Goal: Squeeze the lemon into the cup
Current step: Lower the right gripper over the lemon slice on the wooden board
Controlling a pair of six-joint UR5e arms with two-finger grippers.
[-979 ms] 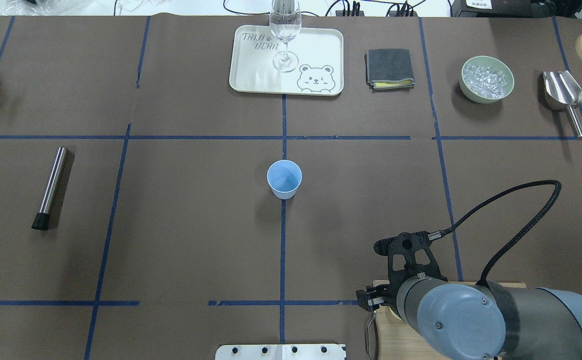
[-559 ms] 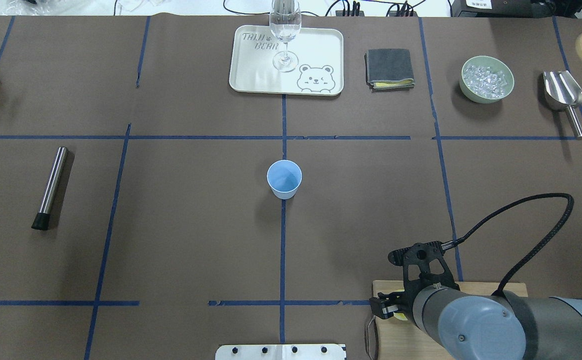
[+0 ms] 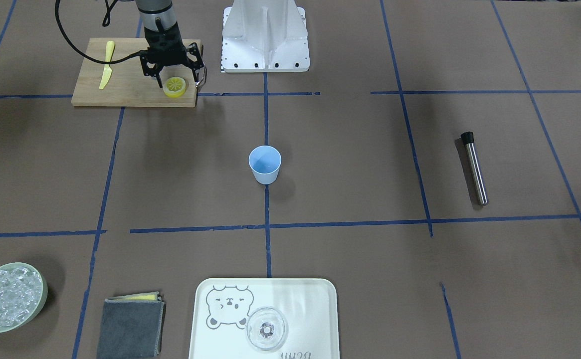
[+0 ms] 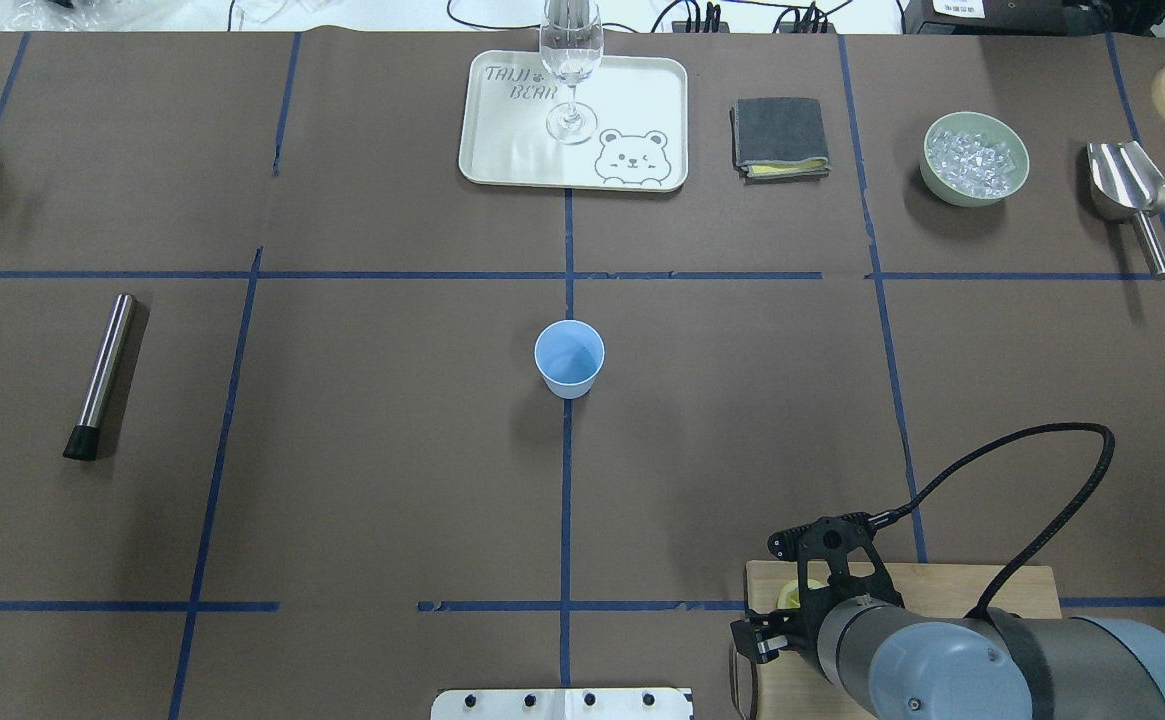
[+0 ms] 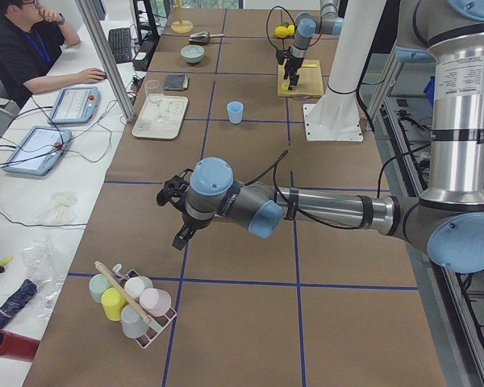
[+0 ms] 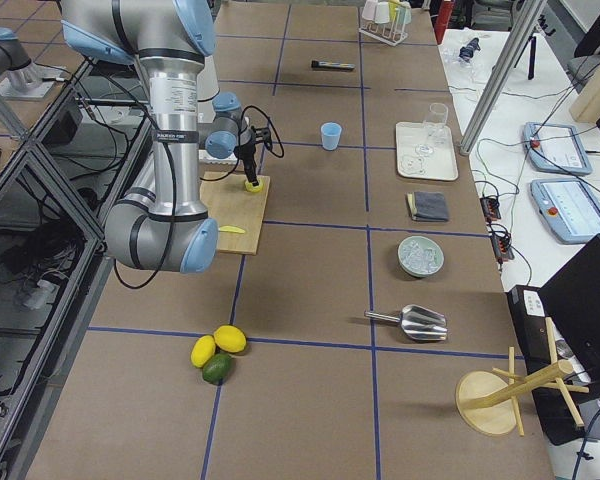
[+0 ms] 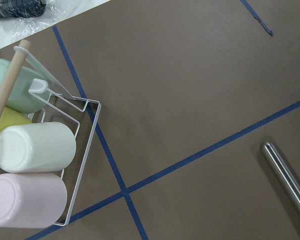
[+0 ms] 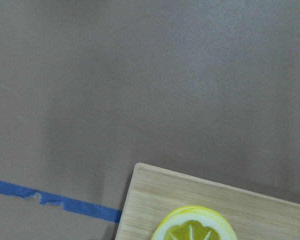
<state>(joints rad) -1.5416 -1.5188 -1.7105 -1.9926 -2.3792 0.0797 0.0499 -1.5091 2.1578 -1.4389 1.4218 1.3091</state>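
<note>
The light blue cup (image 3: 265, 164) stands upright at the table's middle, also in the overhead view (image 4: 569, 357). The lemon slice (image 3: 175, 87) lies flat on a wooden cutting board (image 3: 125, 87) at the robot's right near edge. My right gripper (image 3: 178, 83) is open and points down over the slice, one finger on each side of it. The right wrist view shows the slice (image 8: 194, 227) at its bottom edge. In the overhead view my arm hides most of the slice (image 4: 790, 593). My left gripper (image 5: 174, 218) hovers over the table's far left end; it is open.
A yellow plastic knife (image 3: 105, 70) lies on the board. A tray (image 4: 502, 150) with a wine glass (image 4: 570, 70), a grey cloth (image 4: 780, 135), a green bowl of ice (image 4: 974, 158) and a metal scoop (image 4: 1130, 195) line the far side. A steel rod (image 4: 102, 372) lies left.
My right arm has drawn back toward the robot and down, bringing the gripper over the lemon slice on the board. The cup has not moved.
</note>
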